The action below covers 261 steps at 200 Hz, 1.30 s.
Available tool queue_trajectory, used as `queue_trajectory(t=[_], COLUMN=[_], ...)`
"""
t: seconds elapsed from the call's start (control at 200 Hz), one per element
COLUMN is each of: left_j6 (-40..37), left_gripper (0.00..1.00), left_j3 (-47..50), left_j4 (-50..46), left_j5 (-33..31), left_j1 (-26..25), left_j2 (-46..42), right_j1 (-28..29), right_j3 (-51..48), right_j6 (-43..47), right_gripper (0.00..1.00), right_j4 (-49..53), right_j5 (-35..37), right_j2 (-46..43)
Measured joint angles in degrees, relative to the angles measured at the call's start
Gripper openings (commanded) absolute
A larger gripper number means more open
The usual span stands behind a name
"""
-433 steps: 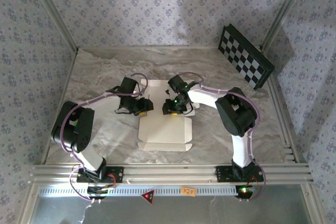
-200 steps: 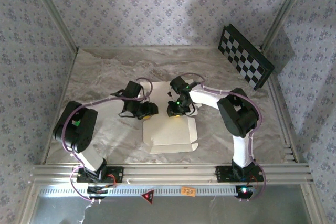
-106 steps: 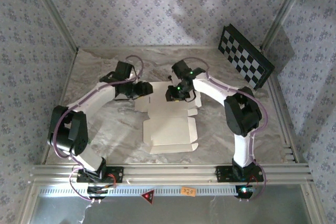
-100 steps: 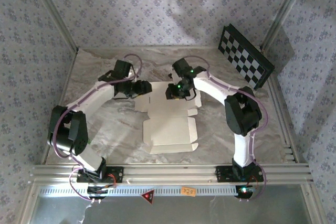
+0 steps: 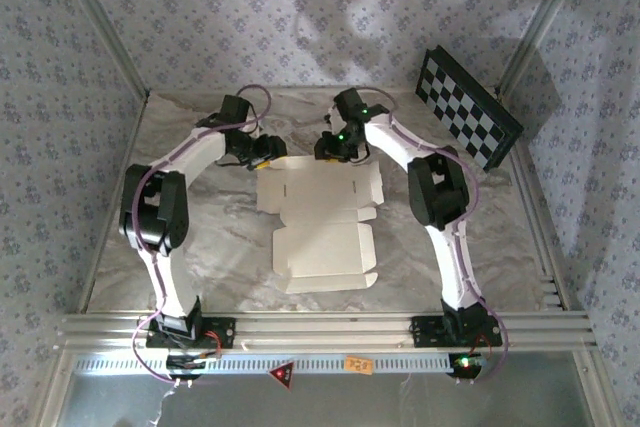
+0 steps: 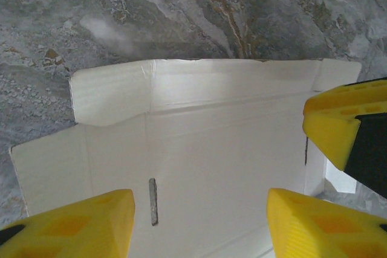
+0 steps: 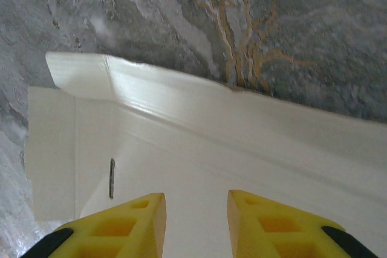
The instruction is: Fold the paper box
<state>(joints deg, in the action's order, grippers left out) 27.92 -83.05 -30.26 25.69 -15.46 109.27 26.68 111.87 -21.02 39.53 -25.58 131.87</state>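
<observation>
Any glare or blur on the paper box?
Top external: paper box sharp, evenly lit; soft shadows on the back wall. Left wrist: creases and slot crisp, no glare. Right wrist: bright sheen along the far fold, rest sharp.

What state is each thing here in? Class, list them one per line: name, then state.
paper box: lying on the table, cream inside up, opened out, not yet folded shut.
left gripper: open, fingers wide apart above the box's far part.
right gripper: open, narrow gap, nothing held.
checkerboard panel: propped tilted at the far right.
</observation>
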Motion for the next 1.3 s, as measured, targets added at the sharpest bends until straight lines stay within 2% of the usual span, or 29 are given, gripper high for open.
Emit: queue_trajectory(t=[0.425,0.74,1.044,1.304], left_j6=[0.61,-0.94,-2.47,-2.34], left_gripper=[0.64,0.66,0.69,0.57], left_j3=[-8.66,-16.59,-19.37,-19.67], left_j4=[-0.02,-4.50,-8.87,-9.66], left_j5=[0.00,-1.75,-4.07,-1.68], left_j1=[1.79,2.34,2.34,2.34], left_j2=[7.21,14.93,19.17,19.91], right_j1=[-0.09,-0.72,-0.74,-0.83], right_j3=[6.58,6.82,6.49,6.27], right_j6=[-3.19,-3.30,-3.30,-3.30], right_gripper=[0.34,0.33,0.33,0.33], right_j4=[-0.72,-1.20,-1.57,-1.81], right_j5=[-2.36,-3.85,-4.24,-4.28], right_j2=[9.22,9.57,9.57,9.57])
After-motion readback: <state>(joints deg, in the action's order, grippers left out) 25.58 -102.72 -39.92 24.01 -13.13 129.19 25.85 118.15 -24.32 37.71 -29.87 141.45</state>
